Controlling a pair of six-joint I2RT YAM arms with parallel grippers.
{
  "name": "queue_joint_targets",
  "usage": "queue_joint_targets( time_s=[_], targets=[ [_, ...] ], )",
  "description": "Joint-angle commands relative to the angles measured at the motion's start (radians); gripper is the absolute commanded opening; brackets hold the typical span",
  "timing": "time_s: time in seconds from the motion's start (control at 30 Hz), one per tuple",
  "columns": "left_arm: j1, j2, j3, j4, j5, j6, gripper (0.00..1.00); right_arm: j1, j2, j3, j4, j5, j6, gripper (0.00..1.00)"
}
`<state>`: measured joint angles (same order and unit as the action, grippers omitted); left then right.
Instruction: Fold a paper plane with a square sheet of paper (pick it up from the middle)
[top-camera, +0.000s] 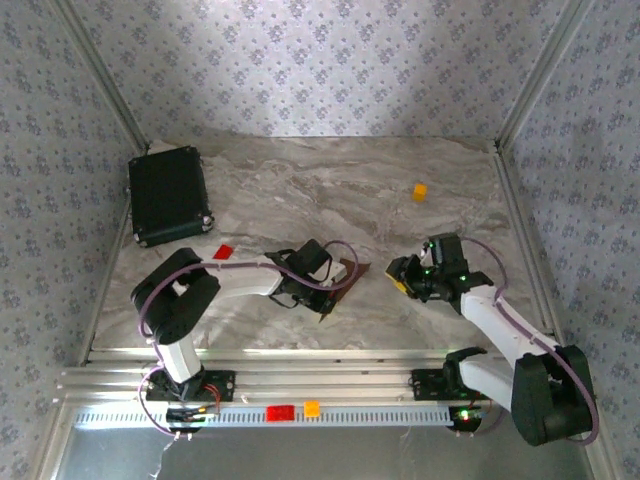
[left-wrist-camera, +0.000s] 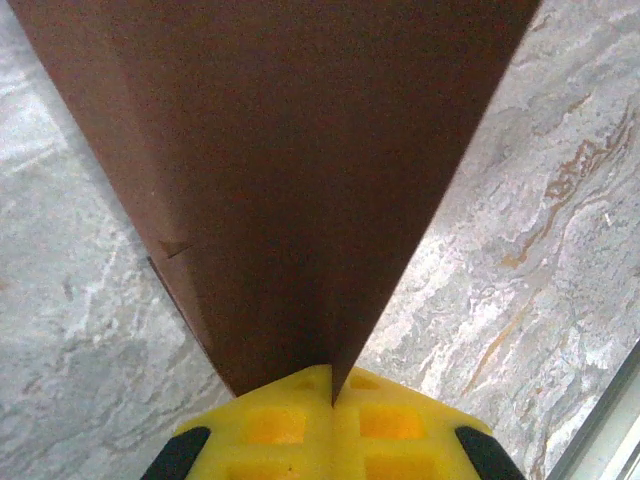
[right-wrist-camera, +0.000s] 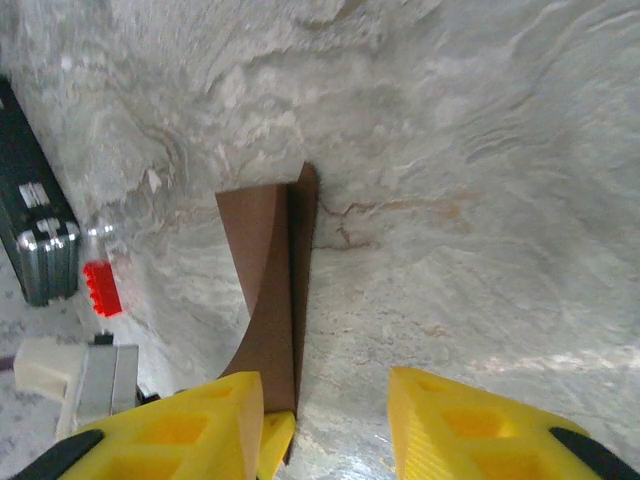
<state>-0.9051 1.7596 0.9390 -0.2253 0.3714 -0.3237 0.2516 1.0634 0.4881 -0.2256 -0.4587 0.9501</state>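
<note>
The dark brown paper (left-wrist-camera: 300, 170) is folded along a centre crease and stands on edge, resting on the marble table. My left gripper (left-wrist-camera: 332, 392) is shut on its narrow end, the yellow fingers (left-wrist-camera: 270, 425) pressed together on the fold. From above, the paper (top-camera: 346, 272) pokes out to the right of the left gripper (top-camera: 326, 290). My right gripper (top-camera: 402, 276) is open and points at it from a short way to the right. In the right wrist view the paper (right-wrist-camera: 270, 290) rises just inside the left finger (right-wrist-camera: 190, 430) of the right gripper (right-wrist-camera: 325, 425), with nothing between the fingers.
A black case (top-camera: 168, 195) lies at the back left, also seen in the right wrist view as the case (right-wrist-camera: 35, 235). A small red block (top-camera: 222, 251) sits near it, and an orange block (top-camera: 420, 191) at the back right. Metal frame rails edge the table.
</note>
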Motion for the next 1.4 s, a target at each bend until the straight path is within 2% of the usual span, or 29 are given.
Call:
queue_joint_targets(
  time_s=[0.0,0.1,0.27,0.63,0.9,1.07,1.37],
  targets=[
    [0.003,0.022,0.041,-0.045,0.016,0.005,0.04,0.059,0.017,-0.025,0.087,0.013,-0.02,0.33],
    [0.003,0.035,0.042,-0.038,0.034,-0.004,0.04,0.121,0.037,-0.044,0.165,0.024,-0.021,0.2],
    [0.003,0.046,0.031,0.004,0.062,-0.035,0.01,0.19,0.081,-0.076,0.335,-0.021,-0.017,0.16],
    [0.042,0.034,-0.078,0.225,0.148,-0.13,0.0,0.211,0.078,-0.14,0.448,-0.021,-0.094,0.16],
    [0.063,0.082,-0.067,0.221,0.217,-0.147,0.0,0.215,0.135,-0.123,0.505,-0.1,-0.117,0.16],
    [0.09,0.107,-0.083,0.271,0.293,-0.188,0.0,0.217,0.23,-0.084,0.536,-0.18,-0.122,0.16],
    [0.11,0.108,-0.117,0.313,0.324,-0.237,0.0,0.22,0.354,-0.042,0.623,-0.22,-0.103,0.15]
  ],
)
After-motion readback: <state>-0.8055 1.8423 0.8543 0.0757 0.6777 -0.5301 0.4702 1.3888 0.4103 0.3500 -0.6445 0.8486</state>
